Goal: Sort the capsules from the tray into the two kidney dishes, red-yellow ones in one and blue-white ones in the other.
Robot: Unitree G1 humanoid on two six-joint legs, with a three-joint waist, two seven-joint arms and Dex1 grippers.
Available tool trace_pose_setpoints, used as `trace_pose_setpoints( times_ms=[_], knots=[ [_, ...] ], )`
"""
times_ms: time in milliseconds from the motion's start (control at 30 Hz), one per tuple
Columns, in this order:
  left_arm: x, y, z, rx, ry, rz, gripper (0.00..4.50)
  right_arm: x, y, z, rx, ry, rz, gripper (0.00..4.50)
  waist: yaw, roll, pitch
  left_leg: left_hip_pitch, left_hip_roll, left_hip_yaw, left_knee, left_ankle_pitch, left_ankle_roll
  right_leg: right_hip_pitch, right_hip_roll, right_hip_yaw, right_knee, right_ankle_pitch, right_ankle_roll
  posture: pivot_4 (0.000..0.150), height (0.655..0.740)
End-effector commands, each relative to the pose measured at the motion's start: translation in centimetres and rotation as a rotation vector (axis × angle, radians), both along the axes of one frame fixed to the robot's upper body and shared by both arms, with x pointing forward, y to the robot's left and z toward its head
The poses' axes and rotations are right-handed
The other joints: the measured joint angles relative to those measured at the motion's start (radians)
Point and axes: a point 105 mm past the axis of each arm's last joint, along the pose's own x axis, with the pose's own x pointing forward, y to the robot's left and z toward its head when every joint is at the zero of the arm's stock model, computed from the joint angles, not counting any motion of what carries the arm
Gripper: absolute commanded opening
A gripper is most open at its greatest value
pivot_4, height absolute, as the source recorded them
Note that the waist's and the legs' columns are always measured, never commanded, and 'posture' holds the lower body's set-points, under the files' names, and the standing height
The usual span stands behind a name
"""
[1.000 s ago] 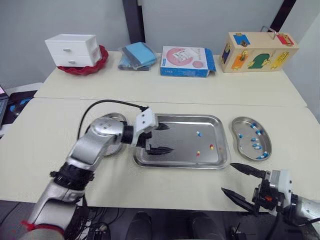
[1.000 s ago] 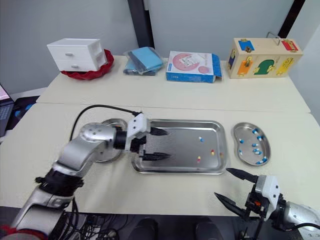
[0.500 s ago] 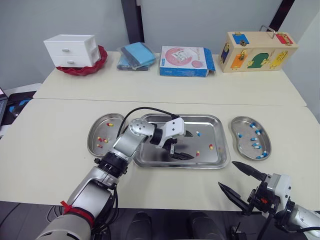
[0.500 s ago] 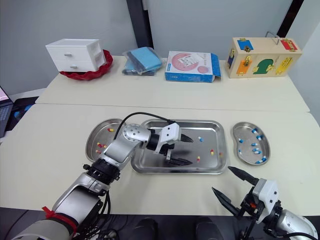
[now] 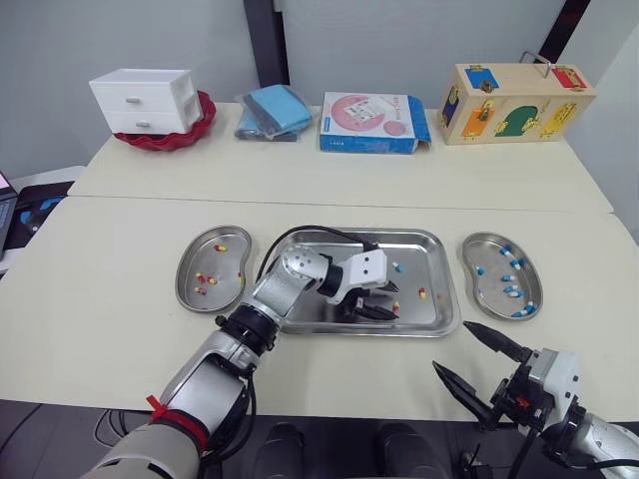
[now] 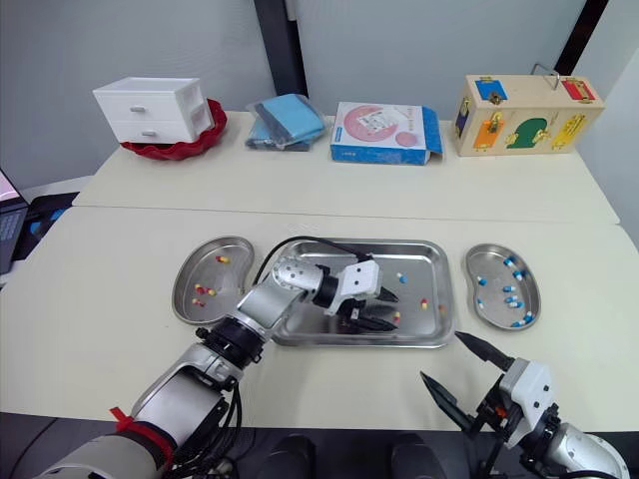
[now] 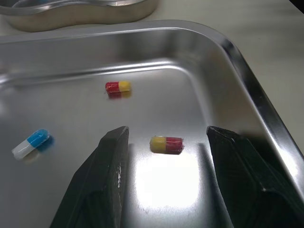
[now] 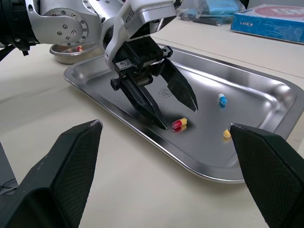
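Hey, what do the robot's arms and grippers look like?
The left arm is silver metal with round joints, a black cable looping over it and a red band low down. The left gripper and right gripper each have a white wrist block and two black pointed fingers.

The kidney dish (image 7: 95,18) is cut off in the left wrist view, its contents apparently hidden

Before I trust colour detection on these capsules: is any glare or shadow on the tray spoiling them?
Left wrist view: a white glare patch on the tray floor lies right beside the red-yellow capsule, between the fingers of the left gripper; the capsule's own colours read clearly. Right wrist view: no glare around that capsule.
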Motion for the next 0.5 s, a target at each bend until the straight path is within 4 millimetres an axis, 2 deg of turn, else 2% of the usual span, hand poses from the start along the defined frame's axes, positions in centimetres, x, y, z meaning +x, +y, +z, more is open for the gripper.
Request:
trace_pose_setpoints(
  times_ms=[33,500],
  knots=[
    [0.3,-0.5,0.9,-0.006,-0.051,-0.019,2.66,-0.1,0.2,1.1,-0.001,-0.039,0.003,4.50,0.000,0.000,0.000,0.000,0.000,0.000,0.000,0.000,0.000,0.000,0.000,0.000,0.000,0.000,0.000,0.150,0.7400],
    [0.3,-0.5,-0.1,0.052,-0.021,-0.022,2.66,0.0,0.3,1.1,0.001,-0.033,-0.012,4.50,0.000,0.000,0.000,0.000,0.000,0.000,0.000,0.000,0.000,0.000,0.000,0.000,0.000,0.000,0.000,0.150,0.7400]
  ],
)
